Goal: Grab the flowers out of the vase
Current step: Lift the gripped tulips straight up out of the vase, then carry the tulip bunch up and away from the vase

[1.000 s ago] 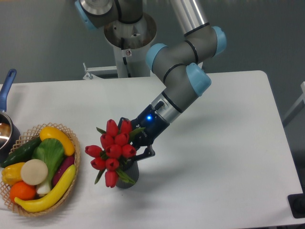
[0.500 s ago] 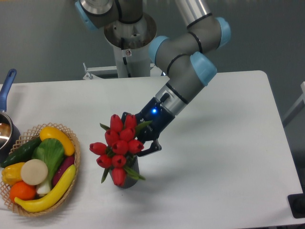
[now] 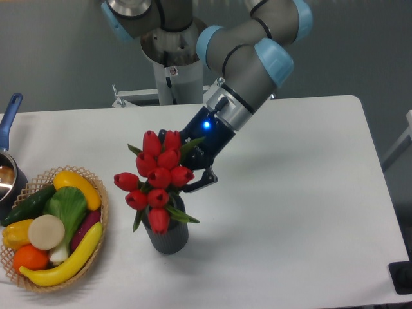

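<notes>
**Bouquet half out of the vase**

At frame centre, the dark-blue two-finger claw (image 3: 187, 172) is clamped on the bunch of red tulip buds with green leaves (image 3: 156, 181), stems (hidden) apparently inside the ribbed dark-grey cylindrical vase (image 3: 168, 233). Snagged stems could topple it on the white counter (image 3: 302, 212).

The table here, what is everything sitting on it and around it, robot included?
flowers: one bunch of red tulips with green leaves, lifted above the vase, held by the end effector
vase: one, dark grey, ribbed, front middle of the table
basket: one, woven tan, front left, holding yellow, green, orange, white and purple fruit and vegetables
pot: one, blue handle, far left edge, partly cut off
table: one, white
post: one, grey, behind the table
arm: one, grey with light blue joints
end effector: one, dark blue with a lit blue light, closed on the flowers
</notes>
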Controlling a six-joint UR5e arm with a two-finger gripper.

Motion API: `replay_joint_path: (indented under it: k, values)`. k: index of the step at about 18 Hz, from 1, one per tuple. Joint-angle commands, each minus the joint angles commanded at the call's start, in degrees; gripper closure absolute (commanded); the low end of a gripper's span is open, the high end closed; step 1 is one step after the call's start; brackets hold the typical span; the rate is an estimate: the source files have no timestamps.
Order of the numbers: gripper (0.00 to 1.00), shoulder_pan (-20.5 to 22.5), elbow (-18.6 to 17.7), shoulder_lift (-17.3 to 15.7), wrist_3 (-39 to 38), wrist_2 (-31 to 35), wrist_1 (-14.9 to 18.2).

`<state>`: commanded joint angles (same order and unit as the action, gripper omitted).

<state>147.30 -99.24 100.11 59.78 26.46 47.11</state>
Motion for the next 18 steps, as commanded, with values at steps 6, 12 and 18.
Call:
replay_joint_path:
  k: [6,12,18]
  values:
    - [0.63,0.1,6.2,0.0,-6.2,-0.2,0.0]
    - [0.63,3.9,10.2,0.1,-10.2,-0.2,0.0]
    - [0.63,10.7,10.2,0.8,-9.5,0.1,0.0]
